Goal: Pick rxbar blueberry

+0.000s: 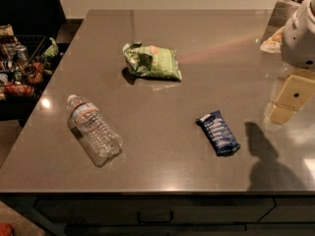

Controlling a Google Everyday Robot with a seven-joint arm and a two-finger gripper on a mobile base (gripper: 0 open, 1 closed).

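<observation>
rxbar blueberry [218, 132]: small flat bar in a dark blue wrapper with white letters, lying flat on the tabletop [162, 166], right of the middle, near the front edge, turned at a slant.
Around the bar: bare tabletop on every side.
shadow [268, 161]: dark shape on the tabletop just right of the bar, reaching down to the front edge.
end effector [289, 102]: pale cream parts under a big white rounded arm piece, at the right edge of the view, right of the bar and a bit farther back, apart from it.
Grip of the end effector: fully open.
green snack bag [152, 61]: crumpled, lying toward the back, up and left of the bar, well apart from it.
water bottle [93, 130]: clear plastic with a white cap, lying on its side at the left, well apart from the bar.
wire basket [24, 63]: off the tabletop at the far left, full of small things too dark to name.
drawer [155, 213]: dark front with a handle, under the front edge.
</observation>
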